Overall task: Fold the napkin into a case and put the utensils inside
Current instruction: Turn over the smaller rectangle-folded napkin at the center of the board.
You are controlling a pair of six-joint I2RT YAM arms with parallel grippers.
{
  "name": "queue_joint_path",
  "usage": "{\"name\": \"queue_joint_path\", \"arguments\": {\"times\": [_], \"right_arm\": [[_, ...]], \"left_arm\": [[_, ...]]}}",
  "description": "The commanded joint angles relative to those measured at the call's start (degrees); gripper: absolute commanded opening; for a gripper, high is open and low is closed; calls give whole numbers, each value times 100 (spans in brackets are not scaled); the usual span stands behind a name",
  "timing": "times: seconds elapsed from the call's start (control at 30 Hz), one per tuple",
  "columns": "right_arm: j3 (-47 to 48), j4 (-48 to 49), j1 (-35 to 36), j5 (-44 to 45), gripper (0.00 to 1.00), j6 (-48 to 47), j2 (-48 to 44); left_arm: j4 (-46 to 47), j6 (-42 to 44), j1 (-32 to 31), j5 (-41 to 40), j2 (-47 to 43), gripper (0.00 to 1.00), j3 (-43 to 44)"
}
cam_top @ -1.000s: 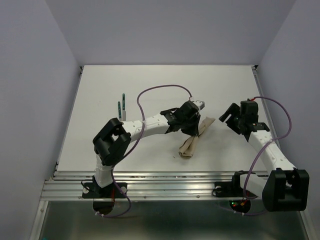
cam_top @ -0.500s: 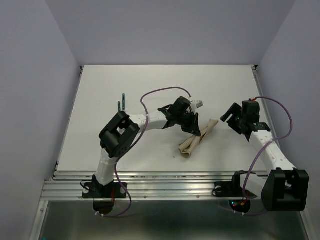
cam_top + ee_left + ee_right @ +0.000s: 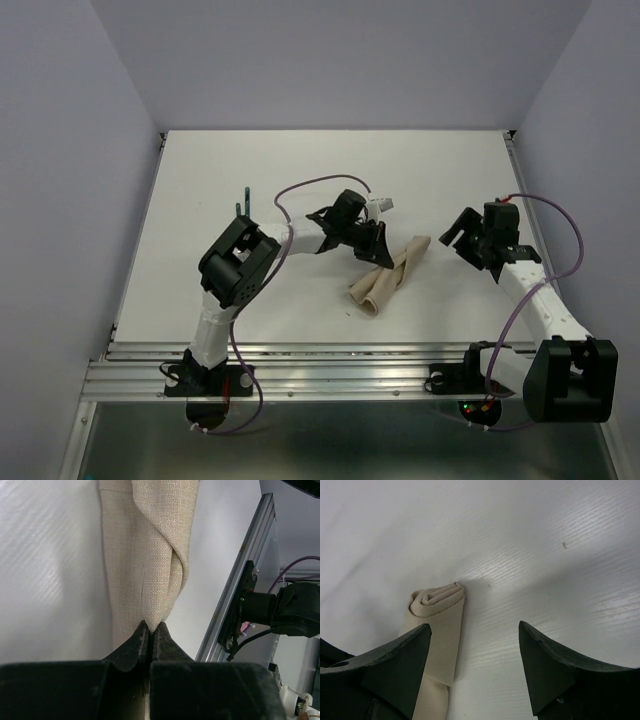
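Observation:
The beige-tan napkin (image 3: 386, 279) lies on the white table as a narrow, twisted roll, running from near-left to far-right. My left gripper (image 3: 377, 254) is shut on a fold of it at its middle; the left wrist view shows the cloth (image 3: 150, 555) pinched between the closed tips of the left gripper (image 3: 151, 628). My right gripper (image 3: 462, 236) is open and empty, hovering just right of the roll's far end. In the right wrist view the rolled end (image 3: 438, 611) sits by the left finger of the right gripper (image 3: 474, 625). Two dark green utensil handles (image 3: 242, 202) lie far left, partly hidden by my left arm.
An aluminium rail (image 3: 300, 356) runs along the table's near edge and also shows in the left wrist view (image 3: 240, 580). Lilac walls close in both sides and the back. The right arm's base (image 3: 280, 611) shows beyond the rail.
My left gripper has moved left with the napkin fold pinched in it, and the napkin's near end has shifted slightly left. The right arm has not moved.

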Motion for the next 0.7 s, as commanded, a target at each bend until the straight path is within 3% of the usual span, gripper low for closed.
{"name": "queue_joint_path", "arguments": {"times": [0.0, 0.23, 0.27, 0.4, 0.67], "right_arm": [[211, 0, -57, -332, 76, -257, -16], [185, 44, -57, -1105, 75, -565, 221], [168, 70, -57, -1193, 74, -583, 256], [124, 132, 346, -1195, 62, -609, 388], [351, 404, 1340, -957, 32, -390, 915]], "left_arm": [[272, 69, 166, 243, -105, 11, -178], [220, 210, 464, 278, -123, 37, -310], [158, 236, 561, 269, -149, 45, -336], [-78, 420, 737, 147, -254, 57, -398], [-808, 825, 1132, -556, -719, 56, -354]]}}
